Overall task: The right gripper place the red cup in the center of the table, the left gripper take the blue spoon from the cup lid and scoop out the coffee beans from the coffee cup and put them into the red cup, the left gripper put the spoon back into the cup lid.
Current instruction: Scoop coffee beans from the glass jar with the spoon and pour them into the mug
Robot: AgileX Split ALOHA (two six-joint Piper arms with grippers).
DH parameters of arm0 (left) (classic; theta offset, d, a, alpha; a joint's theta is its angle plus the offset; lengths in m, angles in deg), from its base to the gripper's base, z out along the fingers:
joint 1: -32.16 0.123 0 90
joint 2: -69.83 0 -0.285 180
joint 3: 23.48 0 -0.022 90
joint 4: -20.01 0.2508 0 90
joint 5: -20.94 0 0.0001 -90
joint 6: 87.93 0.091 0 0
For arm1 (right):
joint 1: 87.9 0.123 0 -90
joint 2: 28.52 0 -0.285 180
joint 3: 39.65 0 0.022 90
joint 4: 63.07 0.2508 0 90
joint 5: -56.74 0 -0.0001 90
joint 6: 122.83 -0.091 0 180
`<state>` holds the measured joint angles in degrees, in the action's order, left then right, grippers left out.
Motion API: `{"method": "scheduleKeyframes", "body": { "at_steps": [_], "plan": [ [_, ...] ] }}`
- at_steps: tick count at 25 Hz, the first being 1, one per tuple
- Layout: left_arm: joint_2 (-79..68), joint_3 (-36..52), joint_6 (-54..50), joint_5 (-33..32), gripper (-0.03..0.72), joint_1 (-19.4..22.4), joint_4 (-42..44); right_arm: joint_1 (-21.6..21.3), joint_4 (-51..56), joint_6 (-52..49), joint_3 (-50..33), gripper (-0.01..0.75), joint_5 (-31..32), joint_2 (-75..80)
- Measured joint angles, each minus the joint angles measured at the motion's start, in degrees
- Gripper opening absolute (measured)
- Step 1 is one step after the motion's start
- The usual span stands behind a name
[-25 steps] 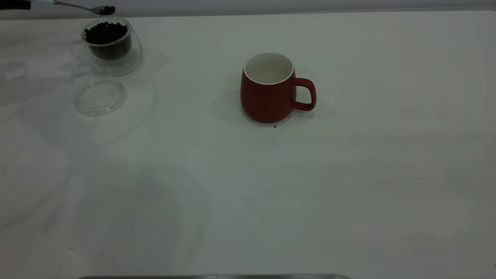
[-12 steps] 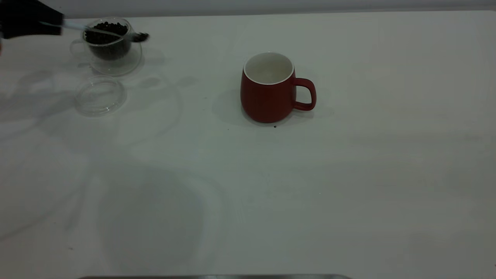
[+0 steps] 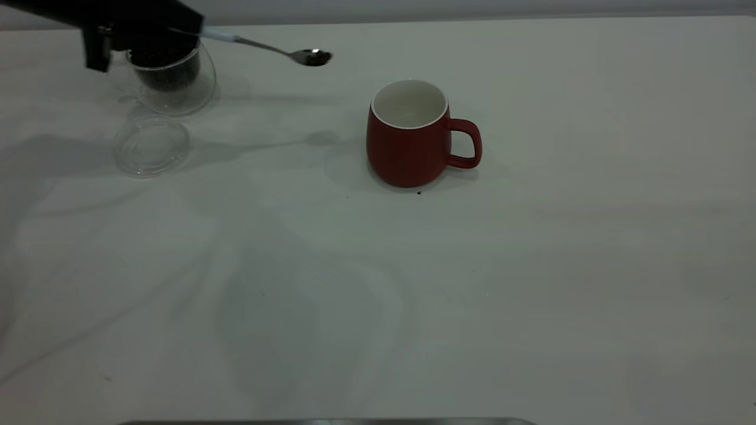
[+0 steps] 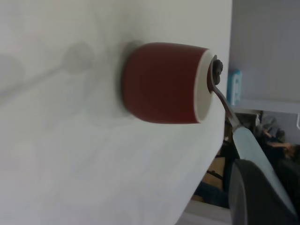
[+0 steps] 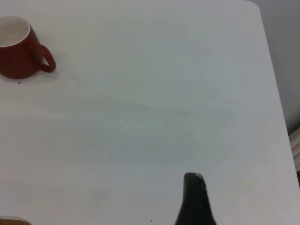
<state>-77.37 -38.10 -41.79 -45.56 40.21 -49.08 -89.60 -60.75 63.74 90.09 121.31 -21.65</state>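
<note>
We've got the black left pincer (image 3: 177, 29) over the clear glass coffee cup (image 3: 168, 79) at far left, pinching the pale-blue-handled metal spoon (image 3: 269, 49). Its bowl of dark coffee beans (image 3: 317, 57) hangs above the white bench (image 3: 531, 265), left of the dark-red ceramic cup (image 3: 409, 134). The clear round lid (image 3: 152, 146) sits just nearer. We can't tell the right pincer's (image 5: 194, 199) state.

A pale grey wall (image 3: 413, 9) is running along behind the far edge of the scene in the exterior view. Soft grey shadows (image 3: 295, 319) are lying across the near half of the surface. In the left wrist view, dim shelving (image 4: 267, 105) with a small blue box (image 4: 234, 87) is showing beyond the far edge, blurred and hard to read.
</note>
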Motion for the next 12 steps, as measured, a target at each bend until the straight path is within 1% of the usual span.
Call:
{"method": "scheduleKeyframes", "body": {
  "at_steps": [6,12],
  "plan": [
    [0.0,0.0,0.1,0.0,0.123,-4.0,-3.1,0.0,0.0,0.0,0.0,0.590,0.0,0.0],
    [0.0,0.0,1.5,0.0,0.123,-7.8,-4.4,0.0,0.0,0.0,0.0,0.590,0.0,0.0]
  ]
}}
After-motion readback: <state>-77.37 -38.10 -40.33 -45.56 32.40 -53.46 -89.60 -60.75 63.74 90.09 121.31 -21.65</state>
